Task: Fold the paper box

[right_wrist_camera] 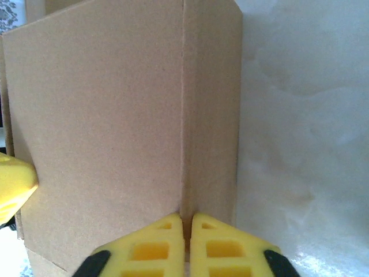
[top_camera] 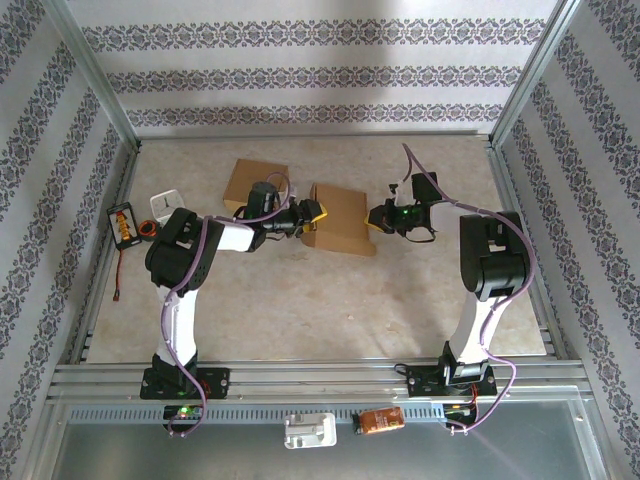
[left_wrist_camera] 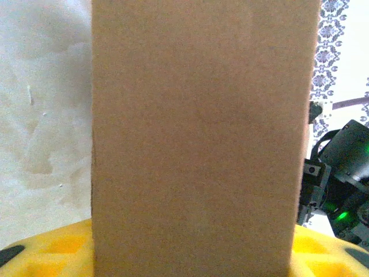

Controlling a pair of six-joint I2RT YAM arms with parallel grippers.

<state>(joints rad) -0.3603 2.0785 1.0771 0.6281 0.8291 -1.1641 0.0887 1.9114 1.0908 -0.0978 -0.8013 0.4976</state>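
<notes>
The left gripper [top_camera: 308, 213] sits at the left edge of the paper box [top_camera: 342, 220], jaws apart. From its wrist, a brown panel of the box rises between its yellow fingers [left_wrist_camera: 52, 248] and hides the gap, so I cannot tell whether they press the card. Just behind this gripper a closed cardboard box stands on the desk [top_camera: 300, 300]. The paper box is between the two grippers. The right gripper [top_camera: 376, 216] meets its right edge. The right wrist view adds what the overhead cannot: its fingertips [right_wrist_camera: 155, 245] are almost touching, in line with a vertical crease in the box.
</notes>
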